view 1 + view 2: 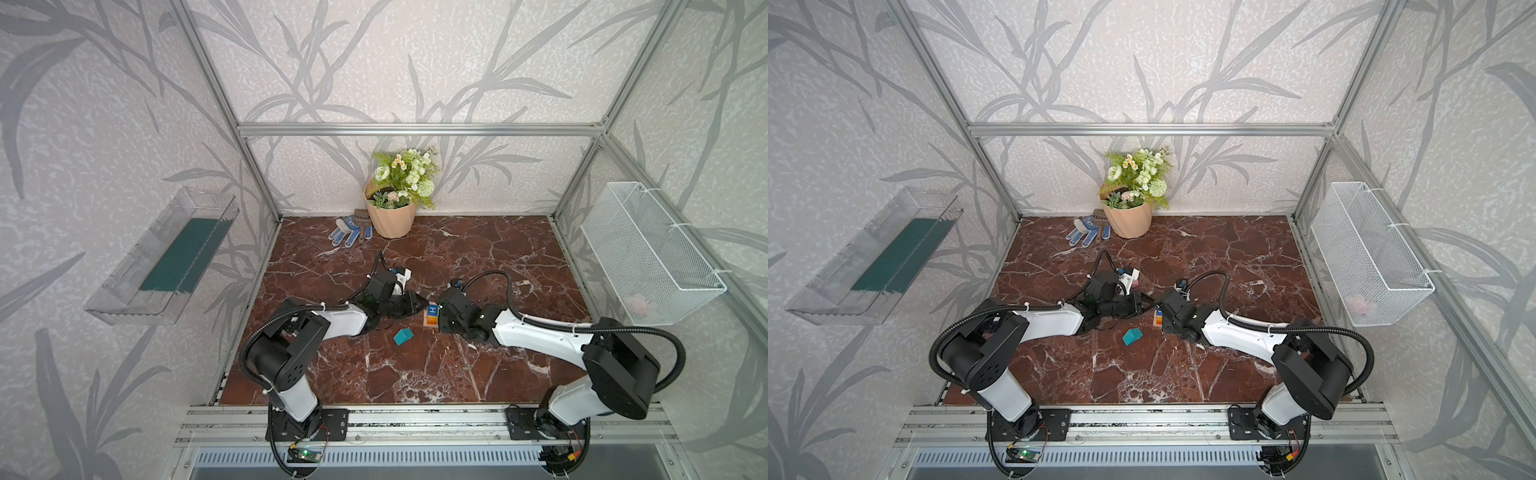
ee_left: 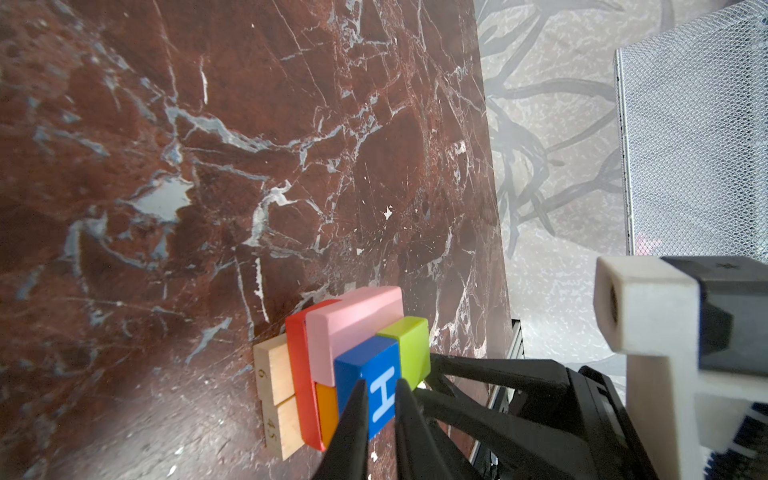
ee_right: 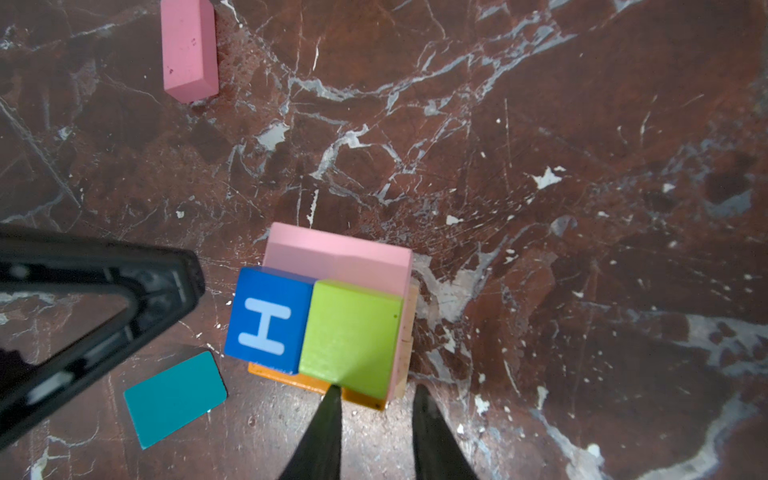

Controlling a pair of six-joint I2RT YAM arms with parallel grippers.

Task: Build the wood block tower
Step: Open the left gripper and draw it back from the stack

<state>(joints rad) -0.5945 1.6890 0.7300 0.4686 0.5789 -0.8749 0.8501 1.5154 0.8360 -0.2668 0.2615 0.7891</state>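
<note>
Between the two arms at mid-table, the left gripper (image 2: pixel 380 382) is closed down to a slit and holds nothing. Its tips sit just left of the blue "H" cube (image 3: pixel 268 320), and I cannot tell whether they touch it. The right gripper (image 3: pixel 376 388) reaches in from the right with its jaws a little apart and nothing between them; one fingertip (image 3: pixel 332 401) is at the near edge of the stack, by the green cube (image 3: pixel 351 332). Both cubes sit side by side on top of the tower (image 1: pixel 432 318), which stands on the marble table (image 1: pixel 498 257). A pink block (image 3: pixel 340 253) lies along their far side, with a red block (image 2: pixel 301 365) and an orange block (image 2: pixel 326 411) lower down and tan blocks (image 2: pixel 274 370) at the base. The teal house-shaped piece (image 3: pixel 174 399) lies flat to the tower's near left, apart from it. A loose pink oblong (image 3: pixel 189 50) lies to the far left — well clear.
</note>
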